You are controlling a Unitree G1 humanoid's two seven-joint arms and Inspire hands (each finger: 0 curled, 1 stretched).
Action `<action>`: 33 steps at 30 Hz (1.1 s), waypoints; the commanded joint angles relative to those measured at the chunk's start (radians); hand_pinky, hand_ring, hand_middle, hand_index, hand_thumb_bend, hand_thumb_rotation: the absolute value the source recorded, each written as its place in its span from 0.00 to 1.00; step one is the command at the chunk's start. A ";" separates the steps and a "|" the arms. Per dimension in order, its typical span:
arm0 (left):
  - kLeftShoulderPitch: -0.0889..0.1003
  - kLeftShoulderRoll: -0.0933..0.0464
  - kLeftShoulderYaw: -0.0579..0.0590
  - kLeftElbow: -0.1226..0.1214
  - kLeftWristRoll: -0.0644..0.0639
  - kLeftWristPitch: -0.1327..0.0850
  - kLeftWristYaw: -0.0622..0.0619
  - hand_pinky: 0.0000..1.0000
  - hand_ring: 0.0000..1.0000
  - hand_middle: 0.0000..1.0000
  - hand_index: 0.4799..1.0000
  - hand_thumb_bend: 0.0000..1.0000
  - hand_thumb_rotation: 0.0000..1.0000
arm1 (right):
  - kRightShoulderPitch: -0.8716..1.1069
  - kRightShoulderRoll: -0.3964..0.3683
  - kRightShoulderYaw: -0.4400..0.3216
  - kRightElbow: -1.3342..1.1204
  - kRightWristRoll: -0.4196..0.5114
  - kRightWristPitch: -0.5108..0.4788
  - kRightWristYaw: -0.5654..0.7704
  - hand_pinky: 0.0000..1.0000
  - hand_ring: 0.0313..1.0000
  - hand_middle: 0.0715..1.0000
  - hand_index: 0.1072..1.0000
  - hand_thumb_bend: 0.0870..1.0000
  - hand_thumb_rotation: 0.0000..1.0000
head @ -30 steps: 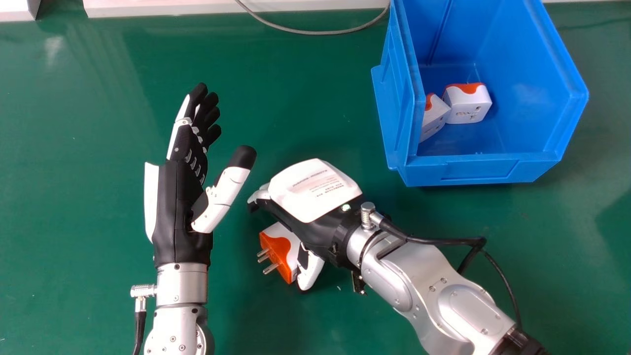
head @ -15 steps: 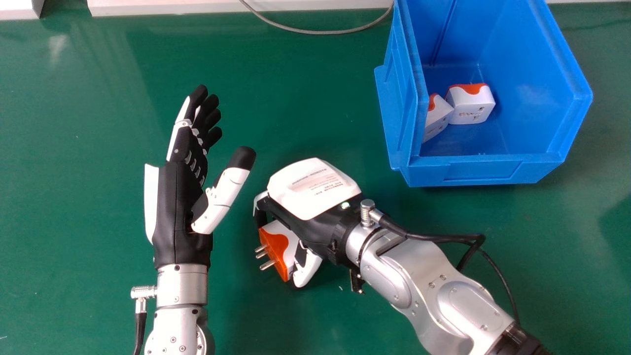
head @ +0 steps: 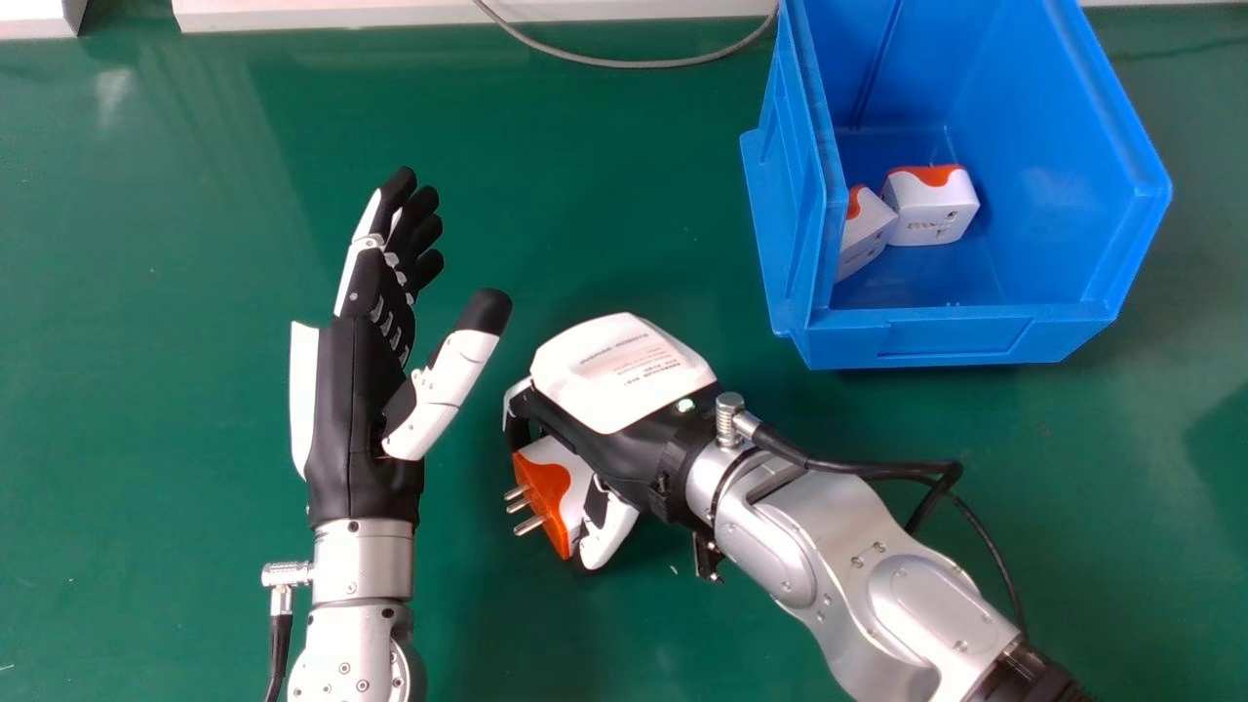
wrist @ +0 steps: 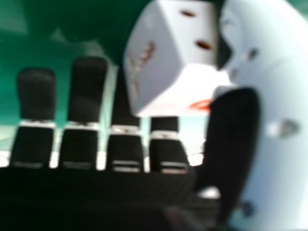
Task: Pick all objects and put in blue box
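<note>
The left hand (head: 356,400) is holding its fingers straight and close together, thumb apart. A white-and-orange plug adapter (head: 551,487) is being pinched by the right hand (head: 624,390). Two more adapters (head: 931,210) are lying inside the blue box (head: 955,336).

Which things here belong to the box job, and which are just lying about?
Job:
blue box
plug adapter in the right hand
two adapters inside the box

Lying about:
grey cable
long white piece at the far edge

Silver forearms (head: 838,546); seemingly printed markings (head: 629,361)
</note>
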 commanded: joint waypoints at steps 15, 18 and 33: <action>-0.004 -0.003 -0.003 -0.008 -0.002 -0.030 -0.006 0.89 0.89 0.90 0.81 0.92 0.62 | 0.233 -0.011 -0.266 -0.215 0.133 -0.028 -0.418 0.34 0.36 0.47 0.51 0.47 0.00; -0.001 -0.002 -0.005 -0.010 -0.001 -0.027 -0.009 0.89 0.89 0.90 0.80 0.92 0.62 | 0.275 -0.008 -0.290 -0.253 0.140 -0.050 -0.491 0.34 0.36 0.47 0.51 0.47 0.00; 0.013 -0.001 -0.006 -0.012 0.014 -0.036 -0.005 0.93 0.91 0.90 0.80 0.90 0.61 | 0.366 0.042 -0.323 -0.329 0.163 -0.070 -0.601 0.36 0.36 0.46 0.49 0.46 0.00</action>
